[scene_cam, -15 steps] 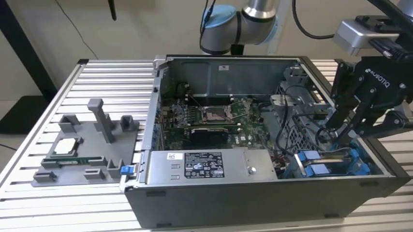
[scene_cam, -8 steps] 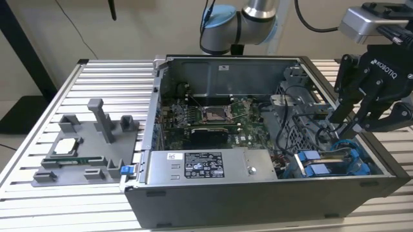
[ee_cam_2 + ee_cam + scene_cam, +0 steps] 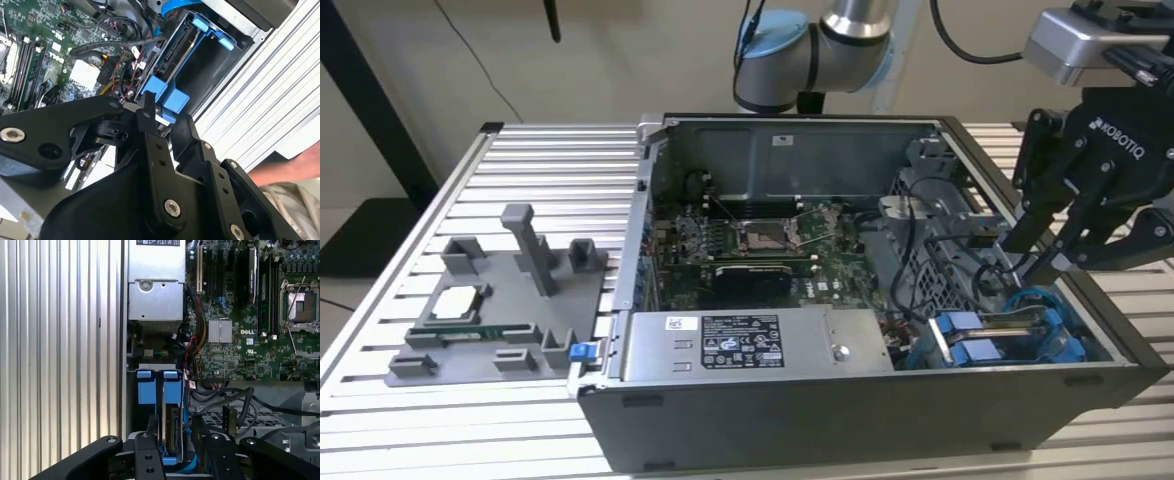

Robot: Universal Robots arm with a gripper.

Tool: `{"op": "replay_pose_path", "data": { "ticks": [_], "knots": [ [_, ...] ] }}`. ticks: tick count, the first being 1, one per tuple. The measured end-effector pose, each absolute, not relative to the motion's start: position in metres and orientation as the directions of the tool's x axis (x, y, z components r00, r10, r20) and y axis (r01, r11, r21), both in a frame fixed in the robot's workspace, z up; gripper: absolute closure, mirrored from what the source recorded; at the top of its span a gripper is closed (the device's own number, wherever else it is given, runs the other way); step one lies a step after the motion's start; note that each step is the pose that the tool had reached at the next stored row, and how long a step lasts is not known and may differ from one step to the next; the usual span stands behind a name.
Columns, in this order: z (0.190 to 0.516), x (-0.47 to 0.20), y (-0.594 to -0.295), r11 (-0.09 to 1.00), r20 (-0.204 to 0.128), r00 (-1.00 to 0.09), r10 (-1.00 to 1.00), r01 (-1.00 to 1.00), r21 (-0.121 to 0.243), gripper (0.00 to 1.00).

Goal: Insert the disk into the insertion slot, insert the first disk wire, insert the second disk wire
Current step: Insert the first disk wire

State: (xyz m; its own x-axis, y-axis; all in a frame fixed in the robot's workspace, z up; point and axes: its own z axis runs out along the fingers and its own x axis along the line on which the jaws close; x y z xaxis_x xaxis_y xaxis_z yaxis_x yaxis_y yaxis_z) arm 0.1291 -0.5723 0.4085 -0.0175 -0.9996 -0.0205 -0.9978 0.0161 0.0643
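Left of the power-supply box (image 3: 747, 345), a grey fixture tray (image 3: 467, 330). Just right of that box we find the disk (image 3: 175, 430), on edge in the insertion slot (image 3: 148, 412). Farther right the gripper (image 3: 1034, 262) hovers above it, fingers (image 3: 148, 455) spread, empty. We judge the disk dense, rigid, shock-shy; grip the blue carrier (image 3: 172, 390) by its sides.

Hand (image 3: 165, 113) at disk (image 3: 176, 50) in slot (image 3: 216, 75)
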Motion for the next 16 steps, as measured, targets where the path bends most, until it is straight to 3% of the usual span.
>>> {"op": "replay_pose_path", "data": {
  "ticks": [16],
  "knots": [
    [0.411,0.129,-0.557,0.016,-0.02,-0.017,-1.0,-0.998,0.064,0.0]
  ]
}}
